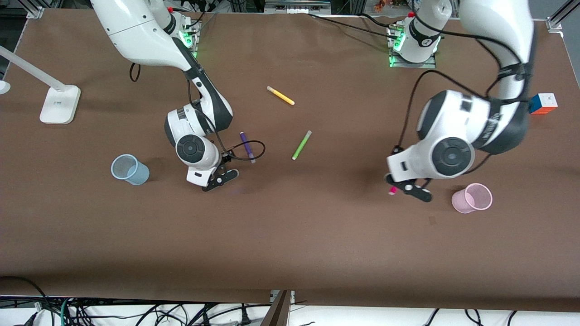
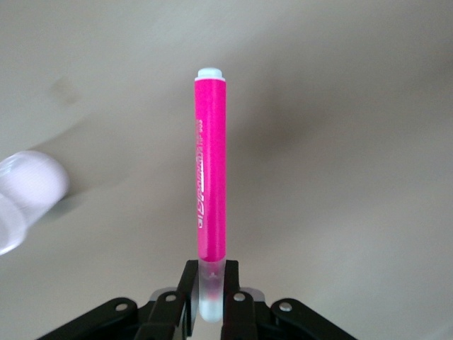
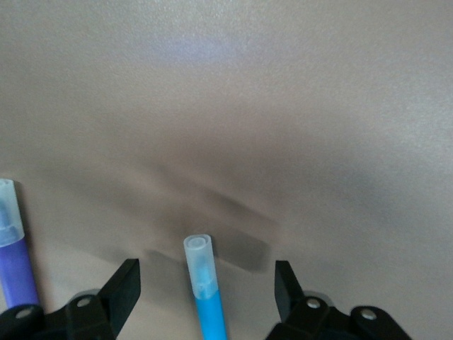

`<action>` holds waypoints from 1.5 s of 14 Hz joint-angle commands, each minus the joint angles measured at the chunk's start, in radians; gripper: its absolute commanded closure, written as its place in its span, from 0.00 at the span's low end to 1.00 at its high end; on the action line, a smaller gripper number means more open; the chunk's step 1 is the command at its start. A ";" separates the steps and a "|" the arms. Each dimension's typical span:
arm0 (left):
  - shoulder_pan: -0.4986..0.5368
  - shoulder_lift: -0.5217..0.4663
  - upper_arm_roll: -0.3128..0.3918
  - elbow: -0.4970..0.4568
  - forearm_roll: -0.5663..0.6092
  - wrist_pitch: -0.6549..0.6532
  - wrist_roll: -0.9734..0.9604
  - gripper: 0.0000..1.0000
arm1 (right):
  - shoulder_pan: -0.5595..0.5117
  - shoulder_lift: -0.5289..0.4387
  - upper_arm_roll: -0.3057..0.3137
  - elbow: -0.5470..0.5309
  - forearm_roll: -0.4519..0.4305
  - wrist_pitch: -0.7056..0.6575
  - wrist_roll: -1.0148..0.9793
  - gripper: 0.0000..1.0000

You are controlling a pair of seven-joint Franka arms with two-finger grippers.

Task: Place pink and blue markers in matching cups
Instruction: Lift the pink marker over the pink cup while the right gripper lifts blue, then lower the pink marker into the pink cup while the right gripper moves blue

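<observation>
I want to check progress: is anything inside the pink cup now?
Nothing shows inside the pink cup; through its open mouth only its pale inner wall is visible. The pink marker is clamped by its cap in the left hand, above the table beside it.

I see a pen between the jaws of each pincer; the purple pen (image 1: 247,146) lies at one o'clock of my right pincer (image 1: 220,177).

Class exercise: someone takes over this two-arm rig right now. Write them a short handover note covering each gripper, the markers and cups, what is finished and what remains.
Left gripper: shut on the pink marker, in the air beside the pink cup.
Right gripper: open around the blue marker, which lies on the table beside the purple pen; no grip.
Blue cup: toward the right arm's end, empty.
Done: pink marker picked up.
Left: drop pink in its cup; grasp blue, carry it to the blue cup.
</observation>
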 commanded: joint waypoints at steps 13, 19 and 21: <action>0.191 0.188 -0.003 0.083 0.746 -0.033 0.622 1.00 | -0.001 -0.076 -0.013 0.003 0.011 -0.006 -0.044 1.00; 0.191 0.242 -0.003 0.083 0.747 0.048 0.558 1.00 | -0.127 -0.165 -0.037 0.139 0.020 -0.270 -0.432 1.00; 0.186 0.260 -0.003 0.083 0.748 0.048 0.538 1.00 | -0.160 -0.190 -0.038 0.145 0.044 -0.276 -0.549 1.00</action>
